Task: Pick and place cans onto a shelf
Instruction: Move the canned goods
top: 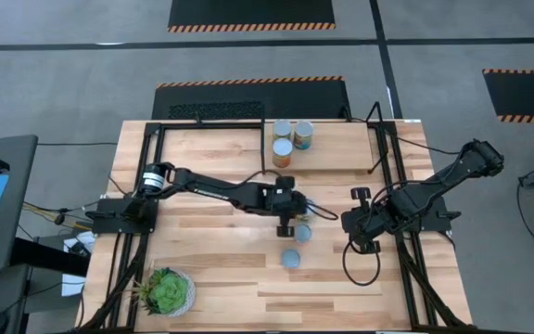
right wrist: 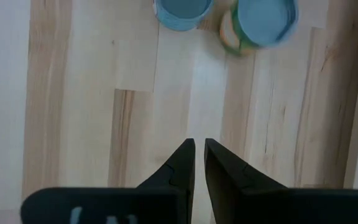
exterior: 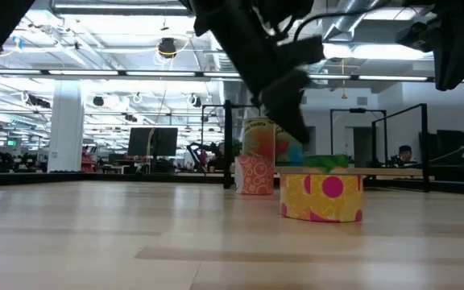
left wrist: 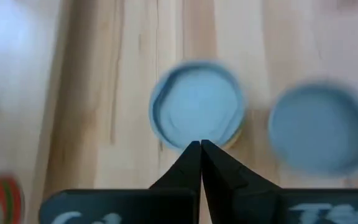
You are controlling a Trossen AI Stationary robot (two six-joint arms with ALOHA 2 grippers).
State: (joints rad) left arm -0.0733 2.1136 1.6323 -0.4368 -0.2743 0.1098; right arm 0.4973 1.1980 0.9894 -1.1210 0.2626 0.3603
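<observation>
Three cans (top: 288,141) stand on the shelf (top: 341,148) at the table's far middle. At least three more cans stand upright on the tabletop, among them one (top: 301,232) near the middle and one (top: 290,258) nearer the front. In the low view the near one is yellow (exterior: 321,196), with a green one (exterior: 329,163) behind it. My left gripper (top: 286,223) is shut and hovers just above and beside the middle can (left wrist: 197,102); the second can (left wrist: 322,127) shows beside it. My right gripper (right wrist: 197,143) is partly open over bare wood to the right of the table cans (right wrist: 182,12).
A potted plant (top: 167,290) stands at the table's near left corner. Black frame rods (top: 387,176) run along the table's left and right sides and around the shelf. Bare wood lies between the table cans and the shelf.
</observation>
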